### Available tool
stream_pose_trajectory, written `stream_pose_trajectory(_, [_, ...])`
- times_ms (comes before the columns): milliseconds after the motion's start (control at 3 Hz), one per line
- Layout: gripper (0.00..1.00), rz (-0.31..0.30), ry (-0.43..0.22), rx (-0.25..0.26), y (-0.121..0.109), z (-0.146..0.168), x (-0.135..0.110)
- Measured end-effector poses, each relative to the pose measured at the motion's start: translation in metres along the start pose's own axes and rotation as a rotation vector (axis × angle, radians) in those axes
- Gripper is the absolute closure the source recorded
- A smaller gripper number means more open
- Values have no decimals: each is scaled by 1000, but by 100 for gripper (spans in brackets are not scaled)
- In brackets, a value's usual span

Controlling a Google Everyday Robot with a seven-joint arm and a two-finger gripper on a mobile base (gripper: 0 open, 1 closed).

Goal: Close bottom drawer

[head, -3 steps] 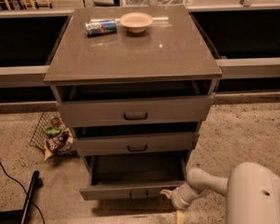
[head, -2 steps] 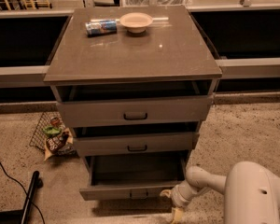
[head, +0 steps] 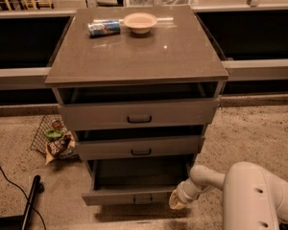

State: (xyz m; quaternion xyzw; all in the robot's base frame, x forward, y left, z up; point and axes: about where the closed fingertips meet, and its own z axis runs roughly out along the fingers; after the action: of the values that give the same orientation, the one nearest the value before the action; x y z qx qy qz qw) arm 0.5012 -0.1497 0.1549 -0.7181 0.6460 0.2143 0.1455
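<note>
Item one, bottom drawer (head: 129, 196): you find it at lower centre of the frame, lowest of three grey tiers, standing pulled out well past the middle drawer (head: 139, 148) above it, with its dark interior exposed. Its front runs left to right across the frame, with a small dark handle (head: 143, 200) at the centre. Item two, gripper (head: 178, 201): lower right of centre, on the end of the pale arm (head: 252, 195) entering from the lower right corner. It sits at the right end of the drawer front, just beside or touching it; which one cannot be told, but the jaws are partly open, and nothing shows in its hold. The front therefore lies to the left of the gripper, and you would judge the closing push to run up-frame, into the cabinet (head: 134, 56). Item three, top drawer (head: 137, 114): also partly out. Item four, cabinet top: a can (head: 104, 28) lying on its side, label unreadable, beside a pale bowl (head: 140, 21). Item five, wire basket (head: 48, 134) of packets at left: no legible writing.
</note>
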Motion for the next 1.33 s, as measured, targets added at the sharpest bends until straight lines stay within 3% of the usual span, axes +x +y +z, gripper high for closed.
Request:
stream_pose_trajectory(333, [96,7,-1,30,-13,0,8])
stream_pose_trajectory(667, [100,9,-17,70,-34,-2,15])
stream_pose_trajectory(1333, [58,9,-13,89,-43,-6,18])
